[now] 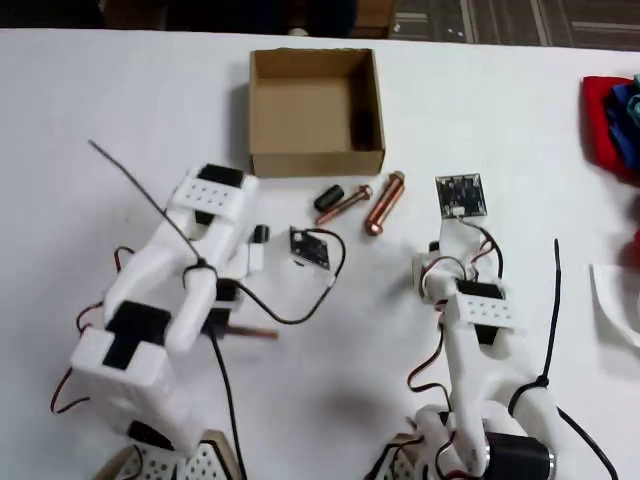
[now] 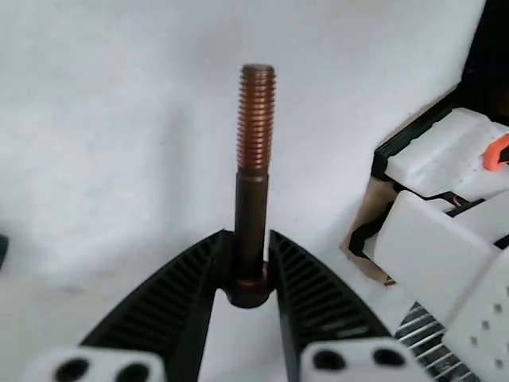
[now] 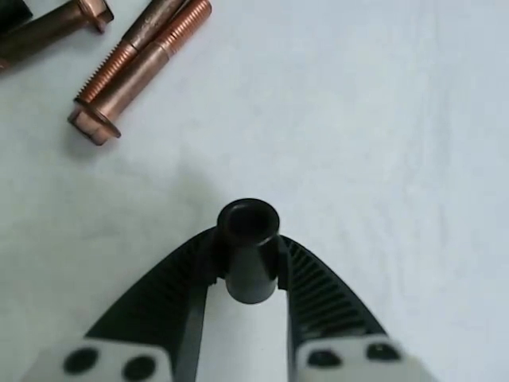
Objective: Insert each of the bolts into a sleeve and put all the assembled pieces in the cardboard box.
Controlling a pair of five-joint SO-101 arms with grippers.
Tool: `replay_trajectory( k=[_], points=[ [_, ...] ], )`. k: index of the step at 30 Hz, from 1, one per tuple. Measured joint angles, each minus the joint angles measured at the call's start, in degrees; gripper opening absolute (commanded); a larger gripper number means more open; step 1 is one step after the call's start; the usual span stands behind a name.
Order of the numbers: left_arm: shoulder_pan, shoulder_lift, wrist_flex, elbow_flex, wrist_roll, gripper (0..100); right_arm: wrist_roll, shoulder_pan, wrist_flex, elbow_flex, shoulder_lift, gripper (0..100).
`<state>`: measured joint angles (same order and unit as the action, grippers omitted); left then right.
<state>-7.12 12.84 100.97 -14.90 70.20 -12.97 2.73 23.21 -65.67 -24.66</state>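
My left gripper (image 2: 248, 239) is shut on the head end of a copper bolt (image 2: 254, 151), whose threaded end sticks out ahead over the white table. In the high view this bolt (image 1: 257, 335) pokes out to the right of the left arm (image 1: 190, 270). A short black sleeve (image 3: 248, 247) sits upright in my right gripper (image 3: 248, 239), which is shut on it, open bore facing the camera. Two copper bolts (image 3: 135, 68) lie side by side beyond it. Another bolt (image 1: 350, 202) lies with a black sleeve (image 1: 328, 197) at its end, just in front of the cardboard box (image 1: 315, 158).
The open cardboard box stands at the back centre of the white table. Red and blue cloth (image 1: 612, 110) lies at the far right edge. The right arm (image 1: 478, 310) stands right of centre, with loose cables (image 1: 300, 310) trailing between the two arms.
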Motion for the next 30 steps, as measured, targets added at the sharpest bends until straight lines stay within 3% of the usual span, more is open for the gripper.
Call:
replay_trajectory(
  k=[5,9,13,16,18,21,25,30],
  points=[
    [0.0,2.2,-5.5,0.0,-5.5,13,0.0,0.0,0.0,0.0,0.0,2.0],
    [0.0,2.1,-10.7,0.0,-14.6,10,0.0,0.0,0.0,0.0,0.0,2.0],
    [-0.1,-1.3,-10.2,0.0,-31.6,9,0.0,0.0,0.0,0.0,0.0,2.0],
    [-0.1,-6.7,-5.5,-0.2,-47.2,10,0.0,0.0,0.0,0.0,0.0,2.0],
    [-0.6,-9.8,-1.3,-1.4,-53.8,13,0.0,0.0,0.0,0.0,0.0,2.0],
    [-2.7,-13.1,-0.3,-7.1,-51.9,17,0.0,0.0,0.0,0.0,0.0,2.0],
    [-9.1,-13.6,-0.4,-15.4,-40.9,15,0.0,0.0,0.0,0.0,0.0,2.0],
    [-13.0,-13.7,-5.9,-20.5,-35.8,15,0.0,0.0,0.0,0.0,0.0,2.0]
  ],
)
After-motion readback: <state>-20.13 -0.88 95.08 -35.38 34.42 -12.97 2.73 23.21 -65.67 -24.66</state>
